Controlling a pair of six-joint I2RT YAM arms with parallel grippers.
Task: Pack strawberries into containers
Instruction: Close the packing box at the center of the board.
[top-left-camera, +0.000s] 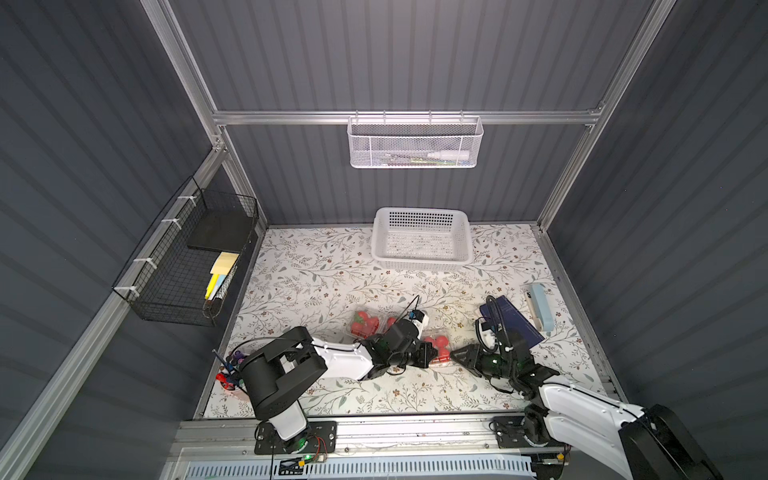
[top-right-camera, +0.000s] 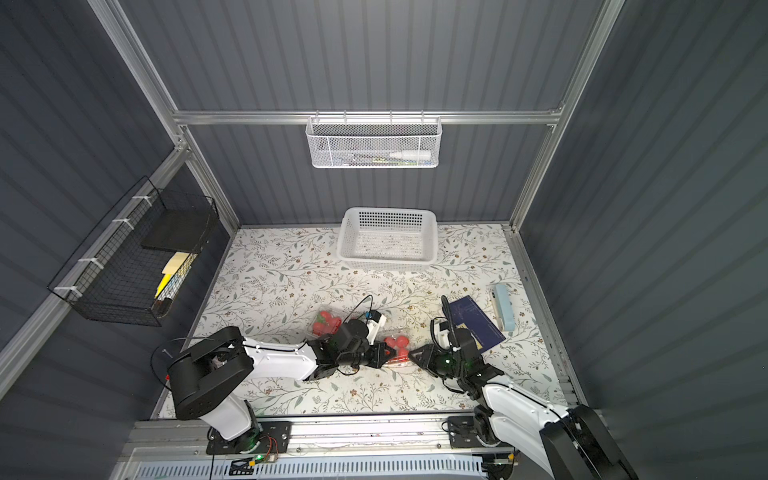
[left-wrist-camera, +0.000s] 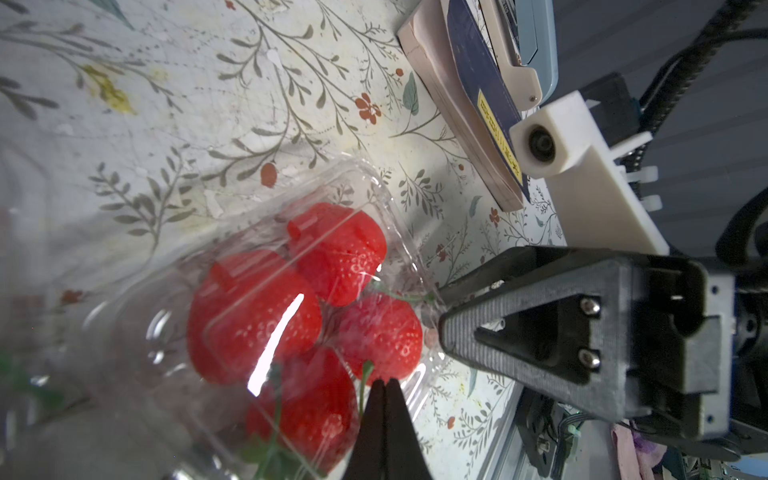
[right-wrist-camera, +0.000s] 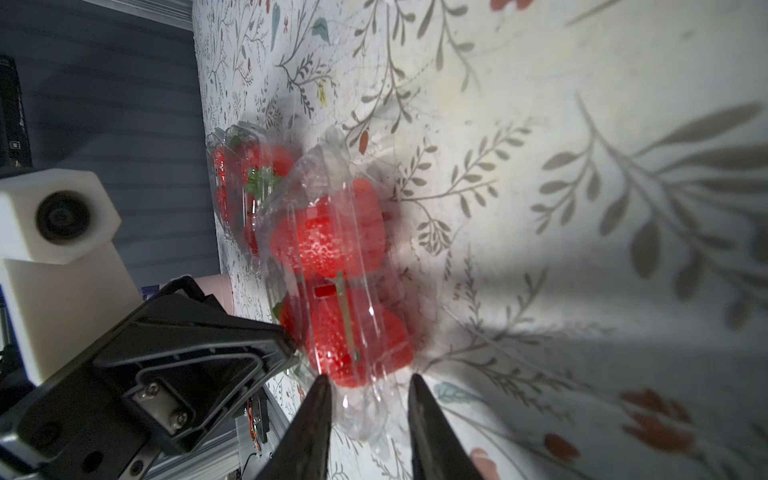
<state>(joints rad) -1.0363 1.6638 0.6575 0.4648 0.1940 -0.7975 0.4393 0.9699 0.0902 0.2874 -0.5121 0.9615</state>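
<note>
A clear container (left-wrist-camera: 386, 195) of several red strawberries (left-wrist-camera: 253, 316) lies with its lid down on the flowered table, between both grippers in both top views (top-left-camera: 440, 332) (top-right-camera: 397, 347). My left gripper (left-wrist-camera: 384, 380) (top-left-camera: 434, 353) is shut, its tips against that container's side; whether they pinch plastic is unclear. My right gripper (right-wrist-camera: 370, 382) (top-left-camera: 455, 355) faces it from the opposite side, jaws apart, the container's (right-wrist-camera: 365, 411) clear rim between the fingers, strawberries (right-wrist-camera: 328, 245) just beyond. A second filled container (top-left-camera: 365, 325) (right-wrist-camera: 237, 166) sits behind the left arm.
A large white perforated basket (top-left-camera: 422, 212) stands at the back of the table. A dark blue book (top-left-camera: 515, 320) and a light blue case (top-left-camera: 542, 305) lie behind the right arm. A cup of mixed items sits at the front left corner.
</note>
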